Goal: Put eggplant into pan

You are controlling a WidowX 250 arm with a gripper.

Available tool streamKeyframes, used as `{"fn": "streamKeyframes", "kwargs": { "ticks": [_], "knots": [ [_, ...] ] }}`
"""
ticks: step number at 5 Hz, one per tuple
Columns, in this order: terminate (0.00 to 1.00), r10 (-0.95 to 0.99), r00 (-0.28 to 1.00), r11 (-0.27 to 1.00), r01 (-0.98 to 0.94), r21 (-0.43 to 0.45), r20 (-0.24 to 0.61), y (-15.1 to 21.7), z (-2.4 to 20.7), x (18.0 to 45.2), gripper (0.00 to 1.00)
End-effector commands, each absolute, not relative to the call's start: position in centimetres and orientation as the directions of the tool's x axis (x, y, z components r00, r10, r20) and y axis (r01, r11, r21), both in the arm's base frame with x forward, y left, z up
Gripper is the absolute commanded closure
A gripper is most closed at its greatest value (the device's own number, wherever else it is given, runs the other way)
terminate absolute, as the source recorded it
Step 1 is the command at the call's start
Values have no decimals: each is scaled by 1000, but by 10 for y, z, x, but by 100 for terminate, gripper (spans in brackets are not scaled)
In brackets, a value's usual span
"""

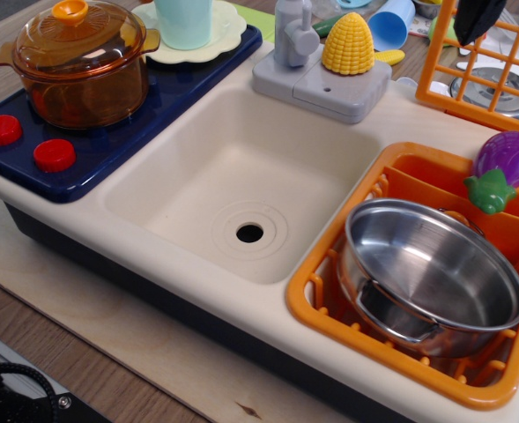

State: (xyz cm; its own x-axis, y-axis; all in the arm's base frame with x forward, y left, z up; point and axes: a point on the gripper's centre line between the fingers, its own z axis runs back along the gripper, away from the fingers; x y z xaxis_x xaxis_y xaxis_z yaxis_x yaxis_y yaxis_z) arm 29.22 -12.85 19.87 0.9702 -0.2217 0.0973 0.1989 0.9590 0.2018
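Tool: I see only its black tip at the top right edge, so I cannot report its state.
Eggplant (508,159): lying at 3 o'clock of frame, on the back rim of the orange rack (391,352), green cap pointing down-left; outside the pan.
Pan (431,273): tilted inside the rack at 4 o'clock; the eggplant sits at its 1 o'clock, near it.
Sink (233,185): at centre, at the pan's 9 o'clock.
Corn (347,44): at 12 o'clock, on the grey faucet base (325,88).
Amber pot (81,62): at 10 o'clock, on the blue stove (109,141).
Desk (109,335): wooden, carrying the whole unit.
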Motion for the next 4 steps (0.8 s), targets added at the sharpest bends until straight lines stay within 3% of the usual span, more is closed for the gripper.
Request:
{"fn": "streamKeyframes", "kwargs": {
  "ticks": [1, 3, 4],
  "knots": [
    [0, -222, 970, 959, 199, 202, 97, -128, 199, 292, 0],
    [0, -280, 942, 945, 237, 224, 184, -140, 184, 307, 0],
    [0, -271, 943, 953, 235, 189, 195, -140, 174, 311, 0]
  ]
}}
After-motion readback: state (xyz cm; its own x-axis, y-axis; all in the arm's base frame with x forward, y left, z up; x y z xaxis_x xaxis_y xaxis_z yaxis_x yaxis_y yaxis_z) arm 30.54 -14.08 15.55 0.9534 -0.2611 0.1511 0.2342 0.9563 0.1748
